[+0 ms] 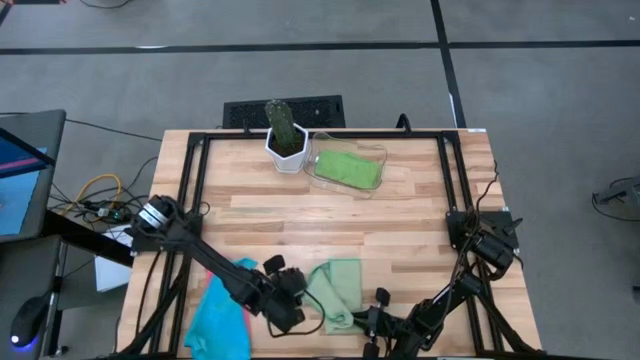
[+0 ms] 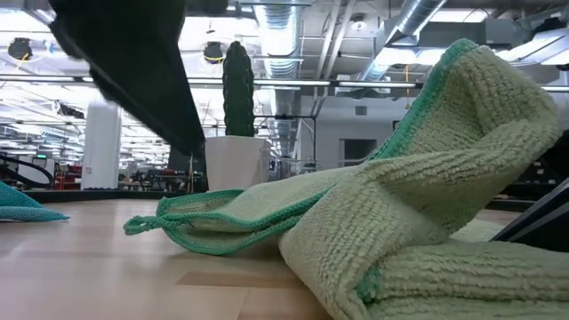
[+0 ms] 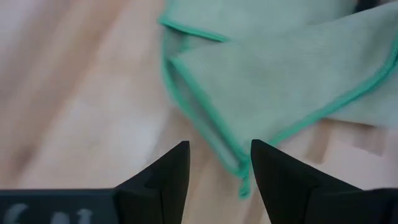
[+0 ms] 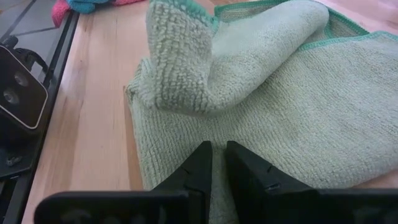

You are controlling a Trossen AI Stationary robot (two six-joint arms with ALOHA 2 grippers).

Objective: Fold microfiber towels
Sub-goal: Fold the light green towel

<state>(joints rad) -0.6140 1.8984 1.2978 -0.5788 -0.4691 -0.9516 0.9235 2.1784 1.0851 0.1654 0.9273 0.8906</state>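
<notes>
I am holding my left gripper [image 3: 219,163] just beside the folded corner of the light green towel [image 1: 335,290] at the near edge of the table [image 1: 400,215]. Its fingers are standing apart with a clear gap between them, and nothing is sitting in that gap; the towel's darker green hem is running just ahead of the fingertips.

I am holding my right gripper [image 4: 217,163] low over the same towel from the opposite side. Its fingers [image 4: 198,167] are standing nearly closed, with only a narrow slit between them. They are lying right at the cloth, but I cannot tell whether any of the cloth is pinched in the slit.

The towel is lying partly folded, with one flap raised in a loose hump above the flat layer; the low view is showing this hump close to the camera.

A turquoise towel [image 1: 220,310] is lying crumpled at the near left corner of the table, under my left arm. In the right wrist view, a bit of pink towel [image 4: 59,9] is showing beside it.

A second light green towel [image 1: 347,168] is resting inside the clear plastic tray [image 1: 375,152] at the far side. A white pot with a cactus [image 1: 285,135] is standing just beside that tray.
</notes>
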